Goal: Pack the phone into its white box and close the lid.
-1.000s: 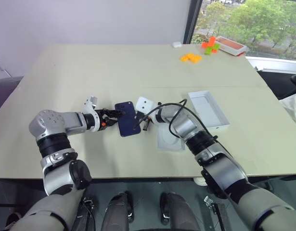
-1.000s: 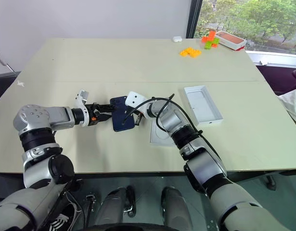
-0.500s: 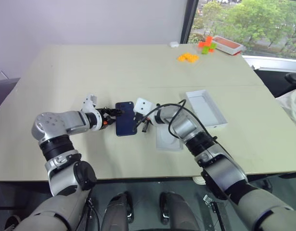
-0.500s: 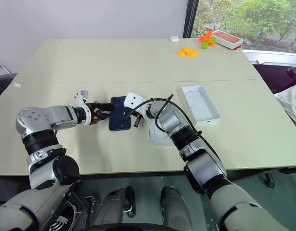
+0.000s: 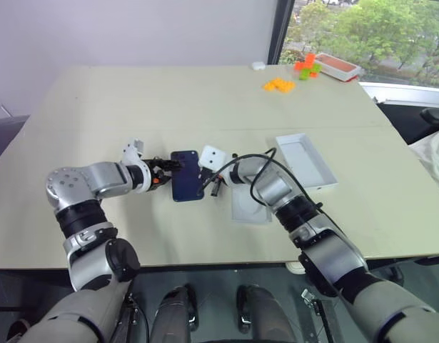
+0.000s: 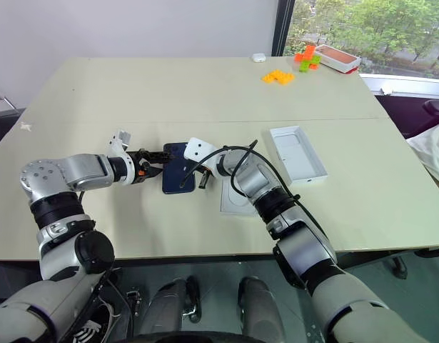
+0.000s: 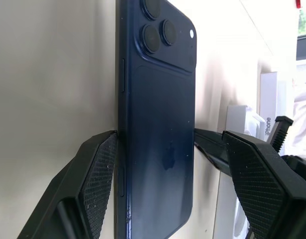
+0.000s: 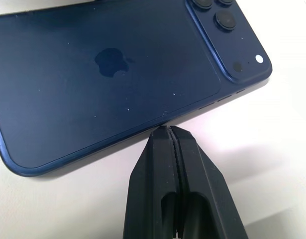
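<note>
The dark navy phone lies back-up on the table, camera cluster at its far end. My left gripper reaches in from the left and is open, its fingers straddling the phone's width; one pad touches a long edge, the other stands apart. My right gripper is shut and empty, its tip against the phone's opposite long edge. The lid lies open side up to the right, plain white inside, "iPhone" printed on its wall. The white box is partly hidden by my right forearm.
The white box base, with a round recess inside, lies under my right forearm. Orange blocks, a red-and-white tray and a small white object sit at the far right corner. The table's front edge is near.
The camera has shifted a little. The phone has turned a little and now lies straighter; both grippers have not visibly moved.
</note>
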Controlling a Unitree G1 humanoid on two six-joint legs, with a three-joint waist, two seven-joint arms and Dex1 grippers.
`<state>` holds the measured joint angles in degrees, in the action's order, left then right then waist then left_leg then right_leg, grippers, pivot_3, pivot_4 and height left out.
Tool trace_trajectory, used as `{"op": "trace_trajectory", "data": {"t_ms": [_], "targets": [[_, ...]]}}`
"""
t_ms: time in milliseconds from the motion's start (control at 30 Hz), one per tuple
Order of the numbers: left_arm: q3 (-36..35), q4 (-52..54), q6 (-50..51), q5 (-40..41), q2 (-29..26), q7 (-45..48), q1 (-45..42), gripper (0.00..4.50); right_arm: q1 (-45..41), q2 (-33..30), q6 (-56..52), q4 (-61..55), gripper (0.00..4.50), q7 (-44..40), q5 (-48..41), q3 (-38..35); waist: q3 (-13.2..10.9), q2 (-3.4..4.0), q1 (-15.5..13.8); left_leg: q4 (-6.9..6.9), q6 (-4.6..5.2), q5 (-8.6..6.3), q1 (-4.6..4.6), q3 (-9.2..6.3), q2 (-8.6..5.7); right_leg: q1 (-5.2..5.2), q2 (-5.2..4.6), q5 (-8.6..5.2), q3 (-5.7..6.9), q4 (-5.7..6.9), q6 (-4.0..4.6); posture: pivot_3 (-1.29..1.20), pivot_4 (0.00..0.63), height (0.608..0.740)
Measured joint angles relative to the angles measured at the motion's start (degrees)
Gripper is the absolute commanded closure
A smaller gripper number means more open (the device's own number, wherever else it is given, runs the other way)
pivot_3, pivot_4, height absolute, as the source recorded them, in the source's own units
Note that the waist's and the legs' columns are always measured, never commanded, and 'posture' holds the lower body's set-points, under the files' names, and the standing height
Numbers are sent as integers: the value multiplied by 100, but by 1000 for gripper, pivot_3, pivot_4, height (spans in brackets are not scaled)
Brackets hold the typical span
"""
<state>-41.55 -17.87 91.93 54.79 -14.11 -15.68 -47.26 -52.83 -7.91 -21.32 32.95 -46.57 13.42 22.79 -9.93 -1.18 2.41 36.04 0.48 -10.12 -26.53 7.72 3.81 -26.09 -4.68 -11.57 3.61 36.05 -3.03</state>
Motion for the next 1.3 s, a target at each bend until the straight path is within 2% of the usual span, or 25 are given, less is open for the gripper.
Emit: {"op": "trace_trajectory", "data": {"t_ms": [367, 533, 733, 967, 1200, 1233, 1267, 1300], "targets": [[97, 341, 10, 775, 0, -254, 9, 958, 0, -7, 66, 12, 4475, 12, 48, 10, -1, -1, 0, -3, 0, 0, -1, 0, -1, 0, -2, 0, 0, -7, 1, 0, 150, 740], [269, 293, 10, 1006, 61, -248, 422, 958, 0, 10, 115, 8, 4475, 1, 40, 27, -2, -3, 19, -17, -7, 4, -4, 1, 3, -15, 7, -1, -6, -8, 0, 0, 150, 740], [293, 301, 10, 1080, 15, -278, 497, 958, 1, 8, 162, 10, 4475, 8, 48, 49, -2, -4, 19, -17, -12, 7, -3, 1, 3, -16, 12, -1, -6, -7, 1, 0, 150, 740], [475, 331, 10, 1356, -465, -266, 635, 958, 2, 3, 199, 12, 4475, 7, 48, 56, -3, -4, 16, -24, -12, 7, -3, 0, 6, -22, 7, -1, -6, -8, 1, 0, 150, 740], [402, 339, -1, 1211, -326, -248, 633, 958, 6, -7, 212, 15, 4475, 9, 63, 56, -2, -4, 9, -26, -13, 7, -2, 0, 3, -18, -2, 0, -6, -14, 2, 0, 150, 740], [394, 341, -6, 1186, -317, -241, 633, 1510, 6, -8, 212, 15, 4500, 9, 68, 55, -2, -4, 7, -27, -13, 7, -3, 0, 3, -18, -2, 0, -5, -15, 3, 0, 150, 740], [379, 341, -9, 1148, -305, -241, 635, 1718, 6, -10, 213, 15, 4500, 9, 71, 55, -2, -4, 7, -29, -13, 7, -2, 0, 3, -19, -3, 0, -5, -16, 3, 0, 150, 740], [347, 340, -18, 1071, -279, -241, 654, 2139, 6, -20, 215, 14, 4500, 9, 76, 51, -2, -4, 5, -33, -13, 7, -3, 0, 2, -19, -4, 1, -5, -19, 4, 0, 150, 740]]}}
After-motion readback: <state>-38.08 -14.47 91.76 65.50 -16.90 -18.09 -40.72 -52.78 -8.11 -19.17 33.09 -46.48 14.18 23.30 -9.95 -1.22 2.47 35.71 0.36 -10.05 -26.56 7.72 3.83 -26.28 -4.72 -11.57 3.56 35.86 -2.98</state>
